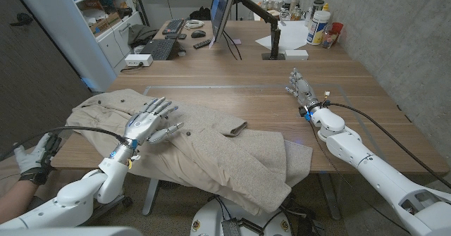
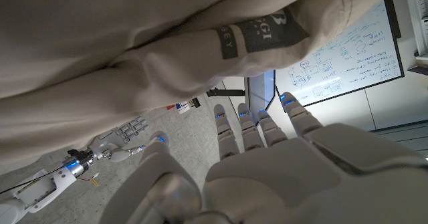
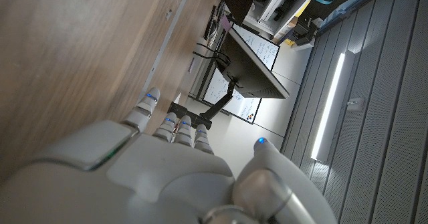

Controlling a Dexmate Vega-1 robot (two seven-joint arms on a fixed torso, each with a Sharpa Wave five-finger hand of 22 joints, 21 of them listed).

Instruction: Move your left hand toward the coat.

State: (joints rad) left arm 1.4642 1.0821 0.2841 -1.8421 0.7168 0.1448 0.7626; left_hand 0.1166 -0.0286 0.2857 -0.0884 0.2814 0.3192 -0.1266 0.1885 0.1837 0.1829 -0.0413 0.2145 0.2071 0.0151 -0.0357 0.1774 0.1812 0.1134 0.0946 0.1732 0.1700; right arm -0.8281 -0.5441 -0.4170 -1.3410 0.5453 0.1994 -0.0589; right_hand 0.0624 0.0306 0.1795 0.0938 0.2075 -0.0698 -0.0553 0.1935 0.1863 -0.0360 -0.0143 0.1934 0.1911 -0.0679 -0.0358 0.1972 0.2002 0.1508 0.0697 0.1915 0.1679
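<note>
A beige coat point(image 1: 211, 148) lies spread over the near left part of the wooden table point(image 1: 268, 74), one edge hanging over the front. My left hand point(image 1: 149, 121) hovers over the coat's left half with its fingers spread and nothing in it. In the left wrist view the coat point(image 2: 134, 43) with its dark label point(image 2: 264, 33) is close in front of the left hand point(image 2: 267, 164). My right hand point(image 1: 301, 88) hovers over the bare wood at the right, fingers straight and apart, holding nothing. The right wrist view has the right hand point(image 3: 167, 170) beside the tabletop point(image 3: 73, 57).
A monitor point(image 1: 223, 7) on a stand, keyboards point(image 1: 159, 48) and a mouse sit at the far side. Bottles and a white box point(image 1: 320, 26) stand at the back right. A concrete wall runs along the right. A person's gloved hand point(image 1: 32, 162) is at the picture's left edge.
</note>
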